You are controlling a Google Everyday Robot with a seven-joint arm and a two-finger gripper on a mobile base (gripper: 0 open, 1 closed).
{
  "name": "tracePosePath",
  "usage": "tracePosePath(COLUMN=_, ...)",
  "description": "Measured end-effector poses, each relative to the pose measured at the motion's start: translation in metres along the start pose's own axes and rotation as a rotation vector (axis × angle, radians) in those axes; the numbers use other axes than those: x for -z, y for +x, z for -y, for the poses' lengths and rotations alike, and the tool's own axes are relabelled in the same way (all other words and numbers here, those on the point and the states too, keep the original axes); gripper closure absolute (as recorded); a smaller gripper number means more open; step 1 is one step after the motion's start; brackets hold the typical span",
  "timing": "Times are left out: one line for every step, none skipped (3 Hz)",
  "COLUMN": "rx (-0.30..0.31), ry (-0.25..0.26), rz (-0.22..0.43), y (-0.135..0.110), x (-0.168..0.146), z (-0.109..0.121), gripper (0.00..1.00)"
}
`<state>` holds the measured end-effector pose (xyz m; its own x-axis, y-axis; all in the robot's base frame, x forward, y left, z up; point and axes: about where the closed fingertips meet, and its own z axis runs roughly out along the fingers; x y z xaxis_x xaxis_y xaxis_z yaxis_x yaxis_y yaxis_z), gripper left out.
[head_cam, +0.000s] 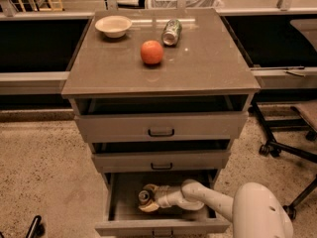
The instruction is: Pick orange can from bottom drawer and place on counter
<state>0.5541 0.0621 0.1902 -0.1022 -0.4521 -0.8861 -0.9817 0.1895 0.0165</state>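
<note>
A grey three-drawer cabinet fills the middle of the frame. At the bottom, the bottom drawer (124, 202) is pulled open. Inside it, the orange can (145, 197) stands upright, left of centre. A white arm (210, 203) reaches in from the lower right, and its gripper (149, 198) sits around the can. Whether it is squeezing the can cannot be told. Up on the counter (203, 71) are a bowl (113, 26) at upper left, a fruit (151, 52) near the centre and a green can (171, 31) lying on its side.

My gripper (148, 198) is in the bottom drawer (198, 227); well above it I see a bowl (113, 26), an orange (151, 52), a green can (171, 31).
</note>
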Motion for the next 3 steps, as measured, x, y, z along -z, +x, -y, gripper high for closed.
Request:
tracePosePath(rx=0.032, ry=0.011, rz=0.035, y=-0.008, x=-0.005, z=0.005, gripper=0.54)
tracePosePath(rx=0.057, ry=0.013, rz=0.078, y=-0.016, x=-0.007, z=0.009, gripper=0.86)
tracePosePath(rx=0.089, ry=-0.025, rz=0.128, y=-0.029, x=0.0, z=-0.001, gripper=1.0)
